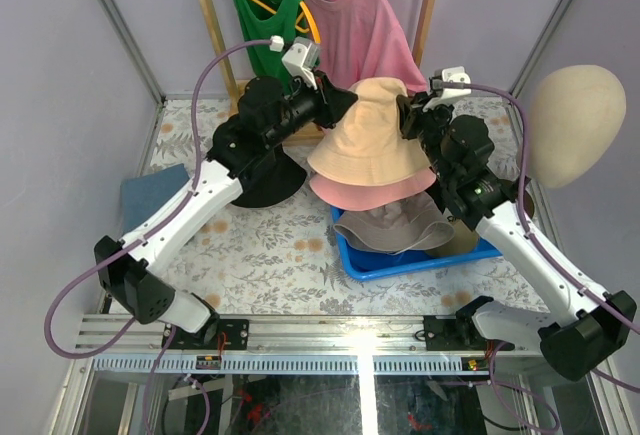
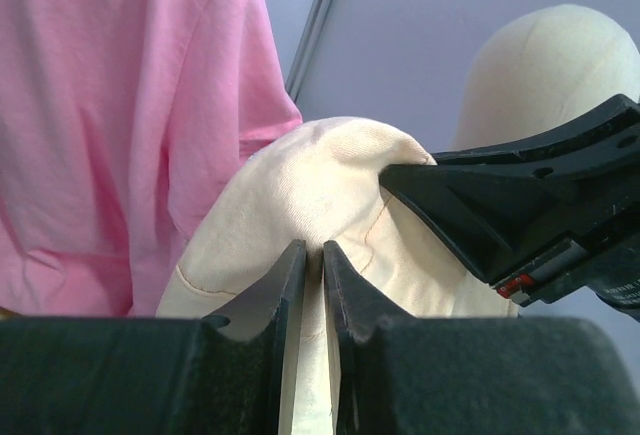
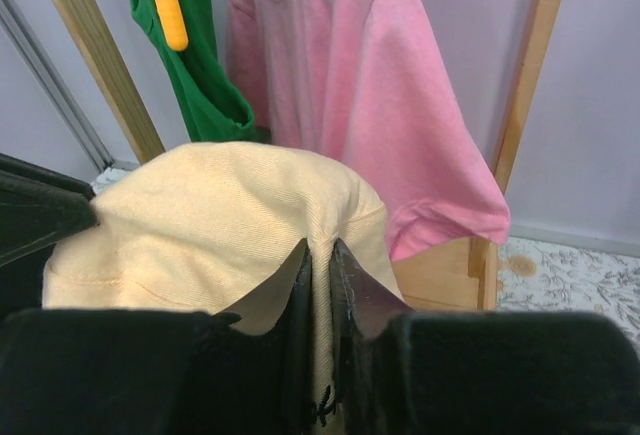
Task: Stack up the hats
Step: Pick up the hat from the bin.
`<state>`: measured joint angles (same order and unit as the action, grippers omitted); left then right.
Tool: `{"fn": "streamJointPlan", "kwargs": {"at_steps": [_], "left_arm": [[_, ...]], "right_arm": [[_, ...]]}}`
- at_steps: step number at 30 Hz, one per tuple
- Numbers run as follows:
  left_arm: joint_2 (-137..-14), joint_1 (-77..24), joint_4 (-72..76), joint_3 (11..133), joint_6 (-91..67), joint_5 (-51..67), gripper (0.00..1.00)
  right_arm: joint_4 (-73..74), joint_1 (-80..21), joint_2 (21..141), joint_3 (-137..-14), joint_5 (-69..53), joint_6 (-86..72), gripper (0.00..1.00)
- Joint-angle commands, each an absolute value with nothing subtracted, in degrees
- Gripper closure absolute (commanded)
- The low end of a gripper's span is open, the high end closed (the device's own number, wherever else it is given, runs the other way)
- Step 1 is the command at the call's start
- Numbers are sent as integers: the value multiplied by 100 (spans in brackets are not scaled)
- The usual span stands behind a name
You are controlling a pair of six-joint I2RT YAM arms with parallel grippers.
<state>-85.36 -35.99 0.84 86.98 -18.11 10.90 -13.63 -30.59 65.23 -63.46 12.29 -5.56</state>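
Above floral table (image 1: 270, 245), left gripper (image 2: 313, 248) and right gripper (image 3: 320, 246) pinch soft beige hat (image 1: 368, 133), apparently lifted

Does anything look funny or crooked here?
The beige hat looks squished: the left tool and right tool each pinch its top into a fold. Below, the grey hat seems to droop over the edge of the blue bin.

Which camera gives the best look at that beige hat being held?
The top view: the whole beige hat shows, crown and brim, with a pink hat peeking out beneath. Both wrist views show only part of its crown, close up, fabric pinched.
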Motion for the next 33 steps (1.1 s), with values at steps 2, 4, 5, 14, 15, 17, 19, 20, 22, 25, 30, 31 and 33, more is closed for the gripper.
{"fn": "streamJointPlan", "kwargs": {"at_steps": [2,4,5,14,15,17,19,20,22,25,30,31,33], "left_arm": [[-8240,-3638,625,8692,-1542,676,89],[-8188,-3639,612,8699,-1494,562,90],[-8163,-3634,608,8699,-1461,494,90],[-8053,-3598,422,8693,-1369,210,81],[-8039,-3574,391,8678,-1396,160,73],[-7977,-3509,392,8621,-1470,93,63],[-7904,-3405,406,8559,-1573,56,53],[-7854,-3349,404,8530,-1624,41,52],[-7745,-3253,400,8466,-1687,15,51],[-7585,-3188,347,8403,-1673,-168,50],[-7226,-3148,136,8314,-1648,-797,50],[-7143,-3147,95,8297,-1644,-960,49],[-6994,-3145,-28,8288,-1639,-1290,49]], "right_arm": [[-1970,-3041,6727,-6917,1038,-452,83],[-2026,-3049,6830,-7020,973,-464,83],[-2047,-3049,6883,-7065,941,-466,83],[-2100,-3091,7353,-7599,587,-565,85],[-2119,-3107,7395,-7646,558,-562,85],[-2171,-3127,7499,-7747,508,-578,86],[-2207,-3165,7616,-7883,439,-588,86],[-2218,-3197,7679,-7958,413,-587,86],[-2255,-3301,7808,-8127,381,-567,86],[-2308,-3484,8022,-8391,369,-533,87],[-2435,-3844,8451,-8902,359,-489,87],[-2462,-3915,8549,-9023,360,-479,87],[-2514,-4055,8738,-9301,350,-476,87]]}}
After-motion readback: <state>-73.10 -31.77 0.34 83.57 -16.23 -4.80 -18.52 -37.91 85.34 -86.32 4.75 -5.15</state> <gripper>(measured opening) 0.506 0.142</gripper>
